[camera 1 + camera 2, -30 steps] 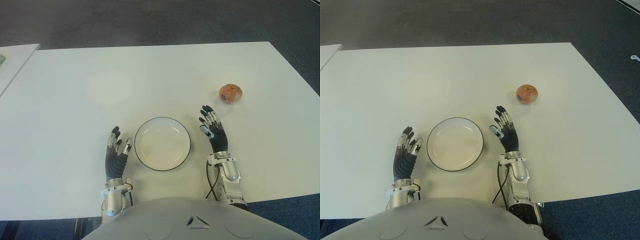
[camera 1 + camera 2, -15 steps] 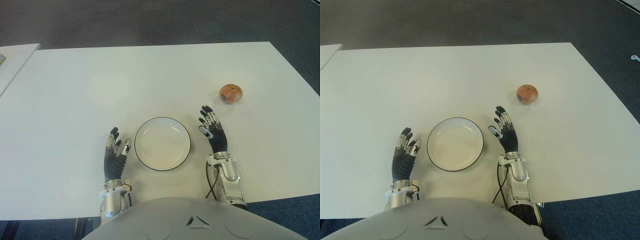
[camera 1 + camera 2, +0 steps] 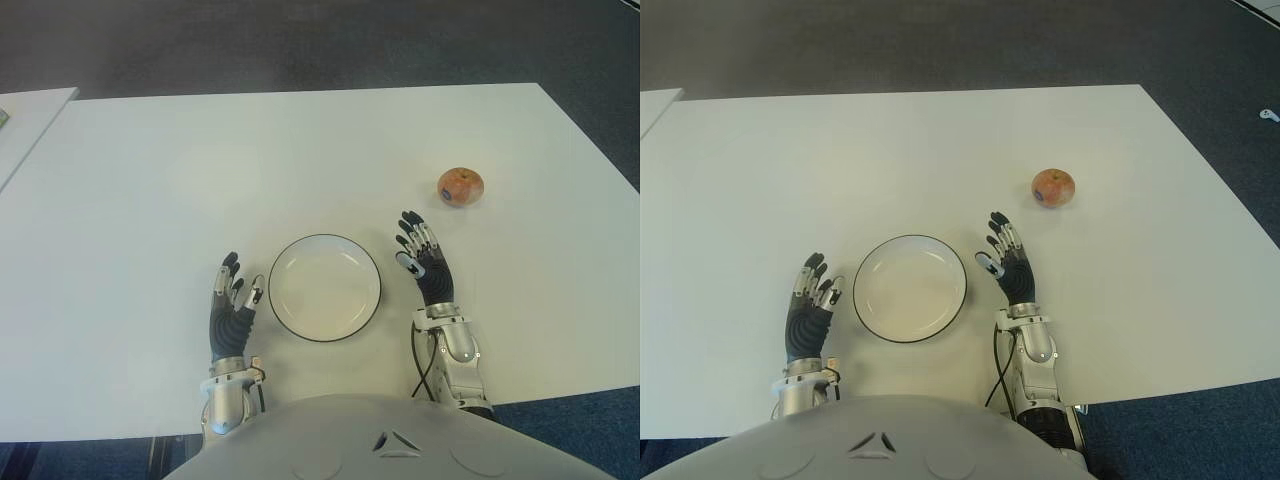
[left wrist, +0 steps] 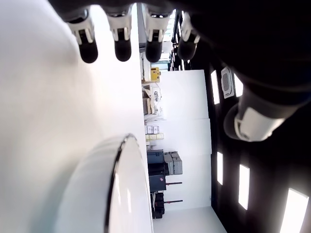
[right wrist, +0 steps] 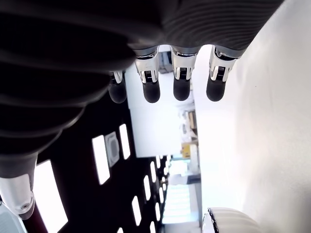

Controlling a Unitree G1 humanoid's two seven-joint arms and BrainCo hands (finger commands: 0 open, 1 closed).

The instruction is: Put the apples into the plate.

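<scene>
One apple [image 3: 460, 186] is seen at the right of the frame on the white desk [image 3: 200, 170], well apart from the one empty plate [image 3: 324, 287] at lower centre. The plate is flanked by the left hand [image 3: 230, 305] and the right hand [image 3: 426, 265], both with fingers spread and nothing held.

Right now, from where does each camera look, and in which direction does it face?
Left eye: on the head, facing down at the table; shows the plate, apple, left hand, right hand and chest.
Right eye: beside it, same scene, slightly shifted.
Left wrist: on the left arm, along its open fingers, plate rim alongside.
Right wrist: on the right arm, along its open fingers, plate edge beyond.
Both wrist views share the plate.
</scene>
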